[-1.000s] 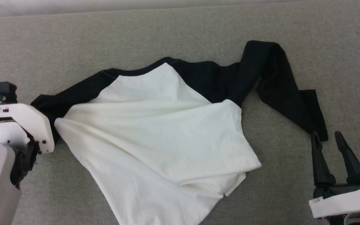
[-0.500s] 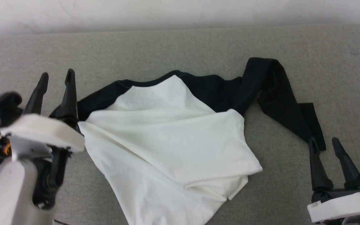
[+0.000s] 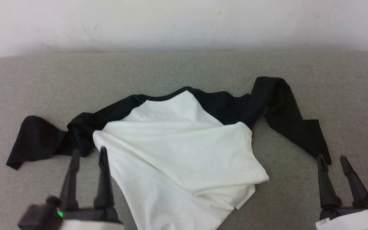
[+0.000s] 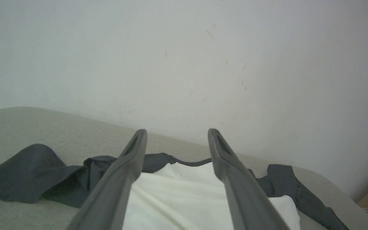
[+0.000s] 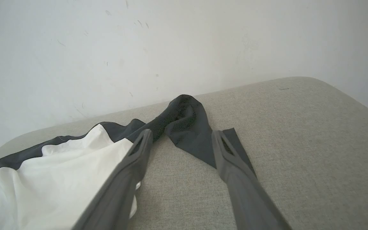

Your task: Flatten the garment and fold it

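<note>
The grey bench [image 3: 184,67] carries the garment [image 3: 177,153] across its middle, long axis running side to side from sleeve to sleeve, white body rumpled with its hem toward the robot. The left-hand black sleeve [image 3: 34,140] lies stretched outward, bunched at the shoulder; the right-hand sleeve [image 3: 283,111] doubles back on itself, with its cuff [image 3: 318,140] just ahead of the right jaws. Both pairs of jaws stand open and empty (left jaws at the white body's edge by the armpit). The kinked sleeve likely needs straightening next, and the right arm is nearer.
</note>
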`<state>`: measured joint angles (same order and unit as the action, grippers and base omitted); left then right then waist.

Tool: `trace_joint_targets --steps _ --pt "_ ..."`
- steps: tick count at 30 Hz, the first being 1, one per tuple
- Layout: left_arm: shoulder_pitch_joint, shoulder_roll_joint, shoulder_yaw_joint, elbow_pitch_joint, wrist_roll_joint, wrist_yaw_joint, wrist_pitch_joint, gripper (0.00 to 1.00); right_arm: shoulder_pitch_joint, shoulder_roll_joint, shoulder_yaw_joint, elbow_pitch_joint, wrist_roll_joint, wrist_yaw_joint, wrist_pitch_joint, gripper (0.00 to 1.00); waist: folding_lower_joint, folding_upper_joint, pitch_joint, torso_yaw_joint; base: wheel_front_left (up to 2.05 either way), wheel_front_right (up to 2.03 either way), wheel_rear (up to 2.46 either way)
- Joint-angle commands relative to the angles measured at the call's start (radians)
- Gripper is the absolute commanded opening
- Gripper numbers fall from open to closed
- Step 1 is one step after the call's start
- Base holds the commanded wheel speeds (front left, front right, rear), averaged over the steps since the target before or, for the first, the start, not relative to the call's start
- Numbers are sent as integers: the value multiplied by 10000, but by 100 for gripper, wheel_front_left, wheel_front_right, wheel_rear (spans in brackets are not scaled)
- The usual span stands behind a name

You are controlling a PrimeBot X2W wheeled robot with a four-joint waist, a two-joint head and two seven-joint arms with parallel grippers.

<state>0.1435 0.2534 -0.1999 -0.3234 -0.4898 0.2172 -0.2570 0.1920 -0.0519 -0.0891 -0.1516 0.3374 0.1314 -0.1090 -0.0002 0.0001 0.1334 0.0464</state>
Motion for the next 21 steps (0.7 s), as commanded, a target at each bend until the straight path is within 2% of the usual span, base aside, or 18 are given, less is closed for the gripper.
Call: trace_joint_targets --steps 1,6,13,18,21 --pt "350 -174 42 36 402 -125 -41 100 119 17 -36 26 68 -7 -83 100 2 -1 -148 52 0 0 0" --pt "1062 -644 102 451 1432 -425 -44 100 260 17 -104 105 152 -7 -227 100 2 -1 -391 222 0 0 0" --pt "998 -902 313 805 1838 -809 -46 100 43 17 -110 -213 -212 -7 -91 100 2 -1 -557 370 0 0 0" --pt "806 -1155 392 850 1854 -1029 -46 100 -1601 17 135 -958 -990 -7 1013 100 2 -1 -188 287 0 0 0" --pt "617 -1297 350 908 1865 -1191 -46 100 -3258 -314 389 -1021 -1028 -7 2116 100 2 -1 258 232 0 0 0"
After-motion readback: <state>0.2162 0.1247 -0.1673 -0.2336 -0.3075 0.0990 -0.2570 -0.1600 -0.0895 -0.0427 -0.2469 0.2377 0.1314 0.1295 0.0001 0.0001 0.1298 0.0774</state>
